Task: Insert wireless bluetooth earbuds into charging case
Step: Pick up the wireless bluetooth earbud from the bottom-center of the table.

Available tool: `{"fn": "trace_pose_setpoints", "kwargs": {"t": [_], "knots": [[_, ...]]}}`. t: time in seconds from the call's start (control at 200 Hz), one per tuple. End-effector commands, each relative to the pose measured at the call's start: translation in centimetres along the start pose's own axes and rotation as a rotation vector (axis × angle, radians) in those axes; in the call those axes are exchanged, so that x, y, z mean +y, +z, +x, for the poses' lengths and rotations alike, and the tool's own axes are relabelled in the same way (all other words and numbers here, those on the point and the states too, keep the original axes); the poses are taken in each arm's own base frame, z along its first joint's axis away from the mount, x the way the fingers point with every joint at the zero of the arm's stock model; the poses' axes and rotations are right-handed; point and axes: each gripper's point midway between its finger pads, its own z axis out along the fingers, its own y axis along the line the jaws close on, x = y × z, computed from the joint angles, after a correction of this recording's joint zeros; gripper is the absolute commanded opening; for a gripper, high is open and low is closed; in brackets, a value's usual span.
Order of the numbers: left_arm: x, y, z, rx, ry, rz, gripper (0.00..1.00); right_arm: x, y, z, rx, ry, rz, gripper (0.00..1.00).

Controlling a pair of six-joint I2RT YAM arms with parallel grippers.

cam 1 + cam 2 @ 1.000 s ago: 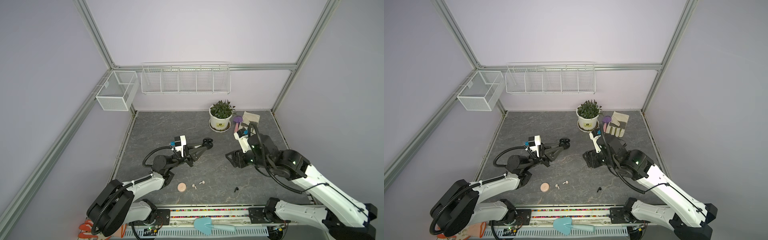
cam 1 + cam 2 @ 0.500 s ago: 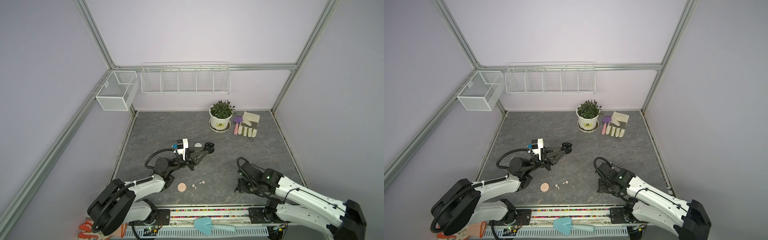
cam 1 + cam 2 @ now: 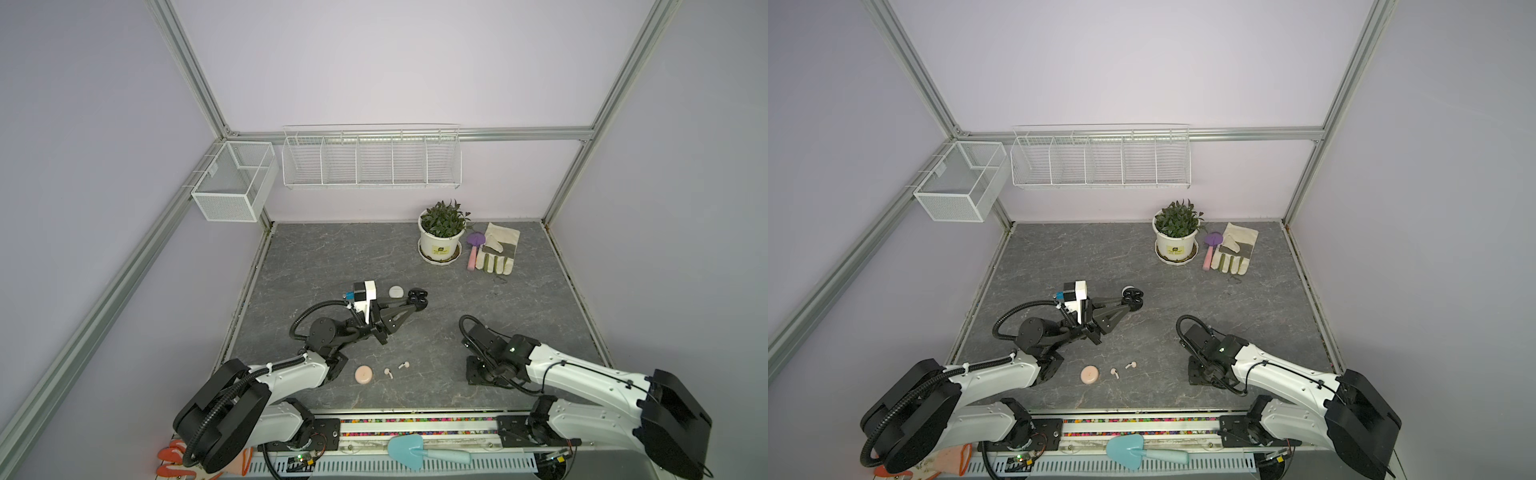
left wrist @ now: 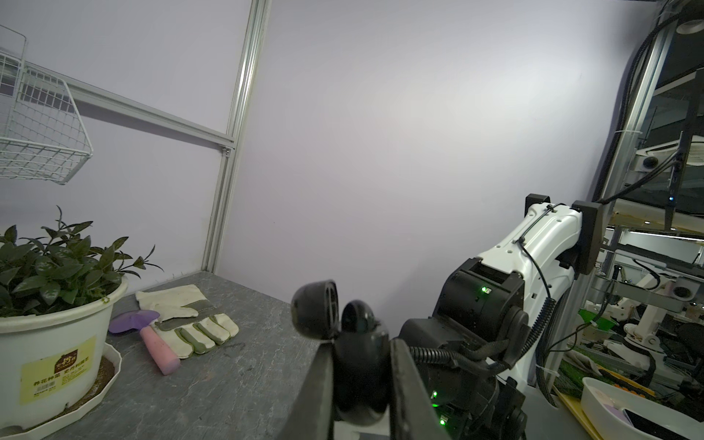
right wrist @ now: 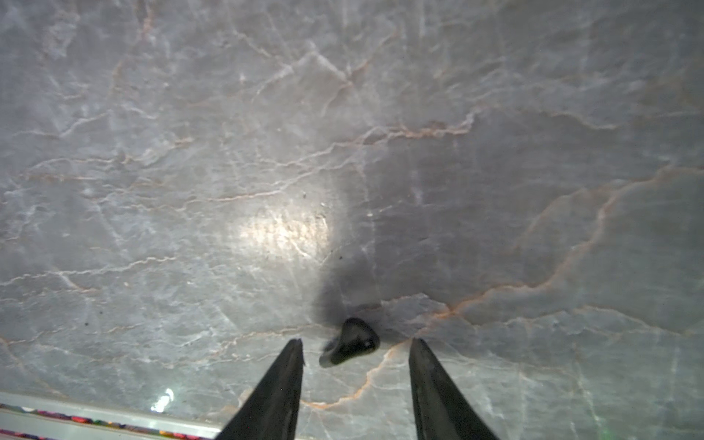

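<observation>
Right arm [image 3: 582, 374] now low at desk [image 5: 152, 152] front — I see right fingers [image 5: 284, 400] apart astride black earbud [image 5: 352, 341]; left fingers [image 4: 405, 388] clamp case [image 4: 362, 343]. Off-centre pinch could flick it away.

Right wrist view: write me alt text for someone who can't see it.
A small black earbud lies on the grey marbled tabletop between the open jaws of the right gripper, with one dark tip on either side and neither visibly touching it. A glare patch shines on the surface beyond the earbud.
</observation>
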Motion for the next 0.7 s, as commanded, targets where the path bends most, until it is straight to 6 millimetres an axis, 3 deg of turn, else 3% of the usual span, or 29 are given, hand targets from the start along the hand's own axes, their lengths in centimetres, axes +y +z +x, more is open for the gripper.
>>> {"fn": "trace_pose_setpoints", "kwargs": {"t": [0.0,0.385,0.695], "knots": [[-0.6,-0.2,-0.9,-0.035,0.04,0.012,0.0,-0.7,0.7,0.6,0.023,0.031,0.026,0.46],[-0.8,-0.4,-1.2,-0.047,0.051,0.006,0.0,0.5,1.0,0.2,-0.002,-0.004,-0.019,0.33],[-0.5,-0.3,-1.1,-0.045,0.051,0.001,0.0,0.1,0.8,0.7,0.011,-0.021,0.003,0.32]]}}
